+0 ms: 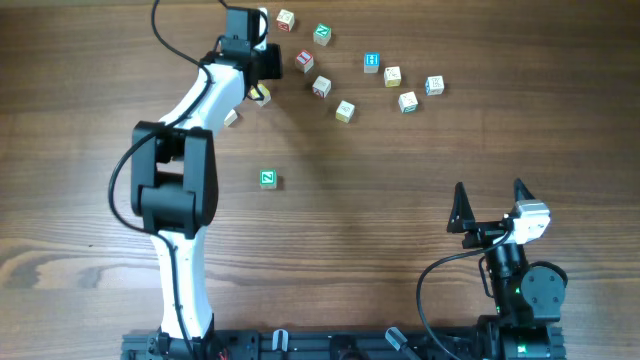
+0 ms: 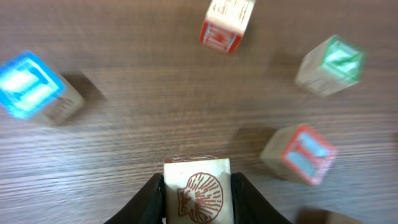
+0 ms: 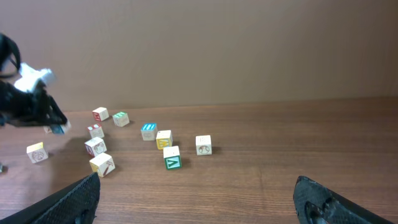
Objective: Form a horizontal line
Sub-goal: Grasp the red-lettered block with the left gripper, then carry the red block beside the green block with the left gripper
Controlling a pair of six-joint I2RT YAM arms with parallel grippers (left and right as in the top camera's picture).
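Well, the wooden surface (image 1: 420, 250) carries two arms and a scatter of cubes. The left arm (image 1: 175, 190) reaches to the far edge, left of the middle. The right arm (image 1: 520, 290) sits at the near edge, toward the right corner.

The right fingers (image 1: 459, 205) are spread wide, holding nothing and touching no cube. The left fingers (image 2: 152, 199) are drawn in on either side of a cream shell cube (image 2: 197, 196) and grip it.

The horizontal line is not yet formed. The letter cubes (image 1: 392, 76) lie loose and apart from one another, in a ragged band along the far edge from the left fingers across toward the right. From above I count twelve in plain sight; whether the gripped one is among them I cannot tell.

Two have green faces: a far green cube (image 1: 322, 34) by the far edge and a lone green cube (image 1: 267, 179) near the middle of the surface. Two are blue-faced, one being the blue cube (image 1: 371, 63) in the band. The rest are cream with red or yellow, save one with teal.
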